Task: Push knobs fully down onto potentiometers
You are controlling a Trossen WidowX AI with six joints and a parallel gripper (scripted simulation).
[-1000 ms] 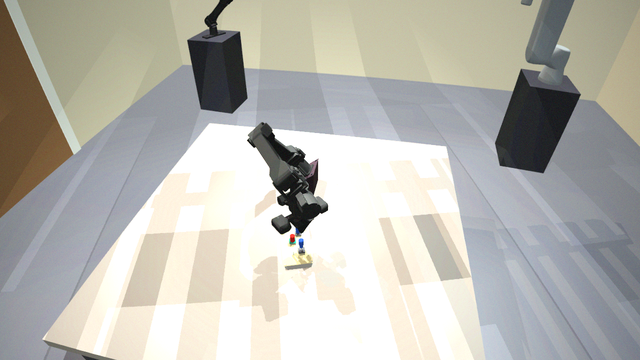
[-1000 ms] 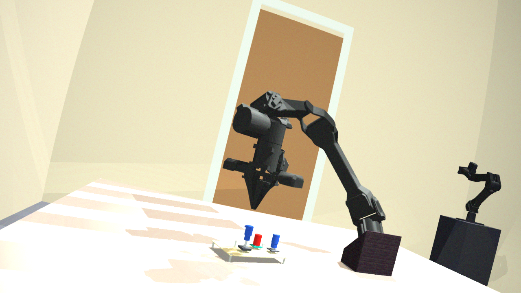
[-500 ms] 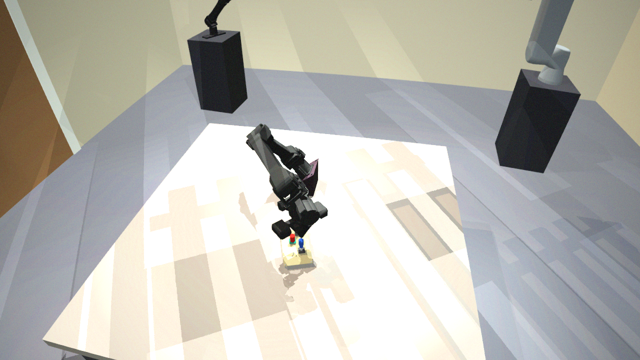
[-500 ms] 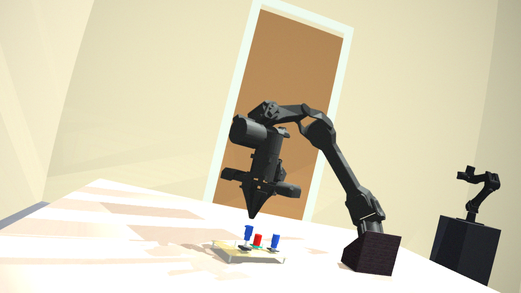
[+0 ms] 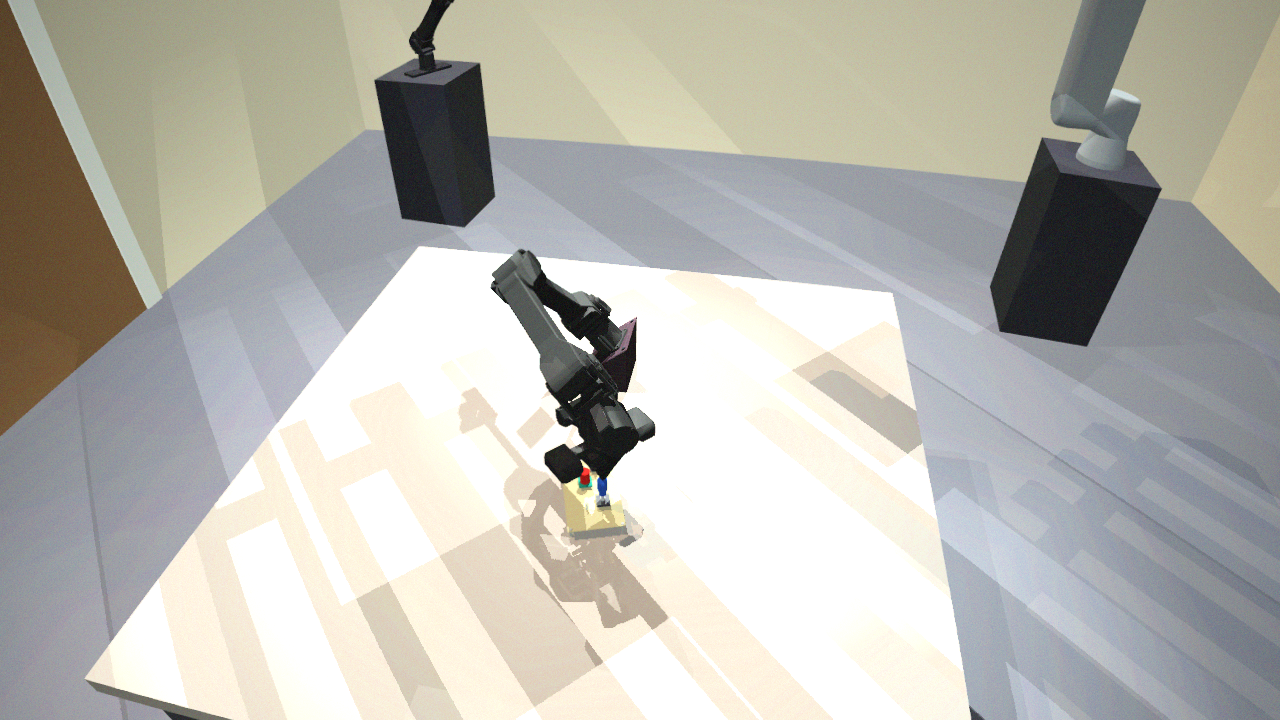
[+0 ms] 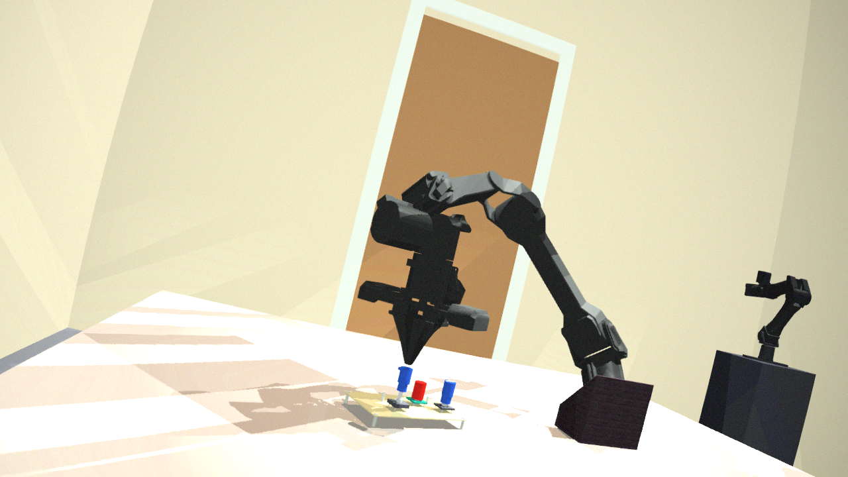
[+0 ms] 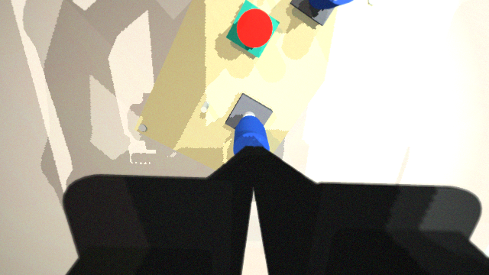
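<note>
The pale yellow circuit board (image 5: 577, 512) (image 6: 415, 417) (image 7: 179, 114) stands on short legs on the white table (image 5: 760, 555). It carries two blue knobs and a red knob (image 5: 586, 477) (image 6: 419, 389) (image 7: 254, 27) on a green base. The near blue knob (image 5: 602, 488) (image 6: 404, 377) (image 7: 250, 131) stands raised on its shaft above its grey potentiometer (image 7: 252, 108). The other blue knob (image 6: 447, 391) (image 7: 325, 3) sits down against its potentiometer. My gripper (image 5: 601, 474) (image 6: 407, 359) (image 7: 252, 150) is shut and empty, pointing straight down with its tip just over the near blue knob's top. I cannot tell whether it touches.
The arm's dark base block (image 6: 605, 409) sits on the table to the right of the board. Two black pedestals (image 5: 435, 138) (image 5: 1074, 241) with other arms stand on the grey floor beyond the table; one pedestal (image 6: 756, 403) shows in the exterior view.
</note>
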